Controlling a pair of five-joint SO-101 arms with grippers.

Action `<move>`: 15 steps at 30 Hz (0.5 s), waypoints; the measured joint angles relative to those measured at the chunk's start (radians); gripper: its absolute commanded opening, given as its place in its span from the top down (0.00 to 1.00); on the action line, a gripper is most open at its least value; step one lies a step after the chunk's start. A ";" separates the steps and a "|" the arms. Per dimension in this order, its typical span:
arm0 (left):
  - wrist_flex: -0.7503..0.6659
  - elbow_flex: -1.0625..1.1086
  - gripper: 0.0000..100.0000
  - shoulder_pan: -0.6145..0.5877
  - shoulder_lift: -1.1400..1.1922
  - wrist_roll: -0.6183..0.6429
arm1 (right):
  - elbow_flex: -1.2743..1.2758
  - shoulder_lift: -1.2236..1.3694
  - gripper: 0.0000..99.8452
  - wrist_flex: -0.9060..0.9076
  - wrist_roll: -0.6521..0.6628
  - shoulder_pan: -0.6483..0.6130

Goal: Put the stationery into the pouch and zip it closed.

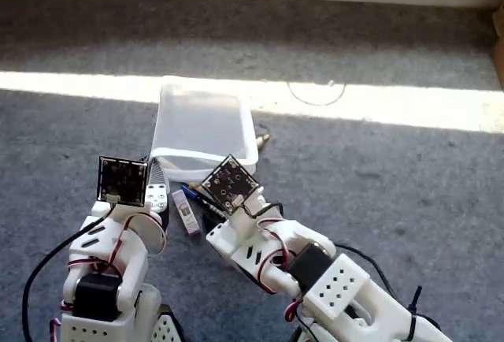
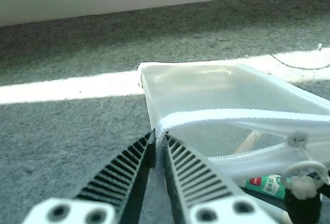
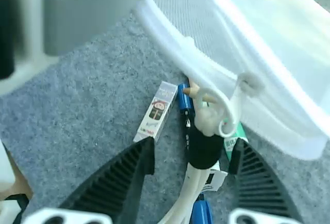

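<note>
**Pouch corner pinned; loose stationery lies at the mouth, under the right arm**

The carpeted floor (image 1: 378, 200) carries everything. One translucent mesh pouch (image 1: 203, 121) has its mouth held up and gaping toward the arms and the zip not yet closed. The left fingers (image 2: 156, 146) are pressed together, pinching the pouch's near corner at the end of the zip. The right fingers (image 3: 193, 149) are spread wide, grip nothing, and hover over the loose stationery just outside the mouth.

The relation we care about: the box and pen lie between the right fingers and the opening, their long axes pointing roughly into it. The right arm is clearly nearer, and the left is taken up as anchor. We judge the next move to be a right-arm pick and a short carry along that axis.

Count outside the pouch:
- one small white box (image 3: 159, 111)
- one blue pen (image 3: 184, 102)
- one green-labelled piece (image 3: 230, 144), partly under the pouch lip
- one black-and-white piece (image 3: 203, 149), which we cannot identify

One pale stick (image 2: 251, 140) shows through the mesh, probably already inside. One zip pull (image 3: 248, 83) carries a white cord loop (image 3: 219, 111).
</note>
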 measured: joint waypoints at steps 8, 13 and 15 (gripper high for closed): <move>0.000 0.000 0.99 0.000 0.000 0.000 | 0.000 0.052 0.96 -0.003 0.000 0.000; 0.000 0.000 0.99 0.000 0.000 0.000 | -0.029 0.052 0.98 0.021 0.008 0.040; 0.000 0.000 0.99 0.000 0.000 0.000 | -0.071 0.052 0.99 0.069 0.018 0.060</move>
